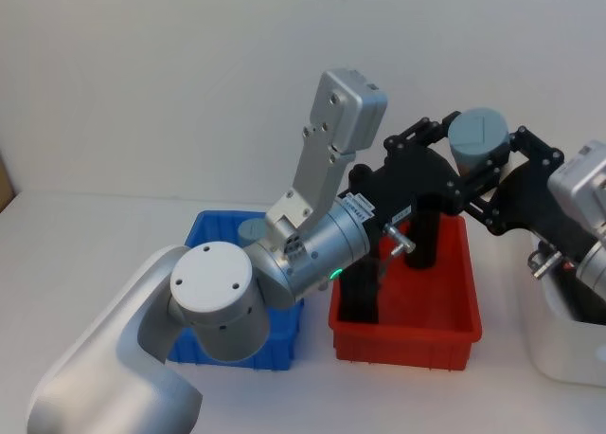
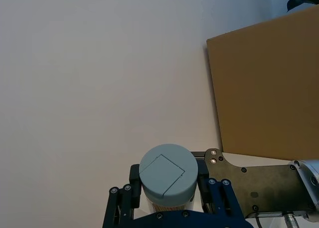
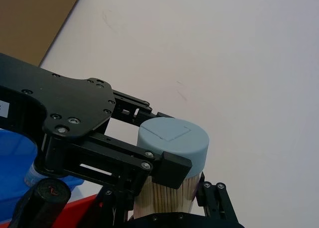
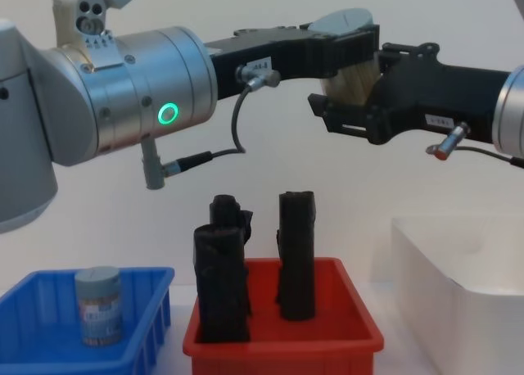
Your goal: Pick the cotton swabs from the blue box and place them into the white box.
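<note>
Setting: pale tabletop under a plain white wall, with a brown cardboard sheet (image 2: 269,83) leaning at one side; three bins stand in a row on it
Tub in transit: one of the cotton swabs (image 1: 479,140) tubs, grey-blue lid up, is held in the air above the far end of the red bin (image 1: 445,330); its pale body of packed sticks shows below the lid in the right wrist view
Left gripper: left gripper (image 1: 443,154) reaches in from the blue-box side, fingers clasped on the tub just under the lid
Right gripper: right gripper (image 1: 494,164) meets it from the opposite side, fingers closed around the same tub lower on the body; this reads as a hand-over in mid-air
Doing it well: right grasp should be firm and square on the body before the left lets go; left fingers ought to part fully and back away straight, so the lid is not dragged; tub best kept upright throughout
Risk: a half-seated grip could drop the tub among the tall black rolls (image 4: 296,256) in the red bin below
Destination: white box (image 4: 458,293) sits to the right of the red bin, near but not under the tub; right arm must carry it across and lower it inside
Remaining stock: another tub (image 4: 98,305) stands upright in the blue box (image 4: 49,342)
</note>
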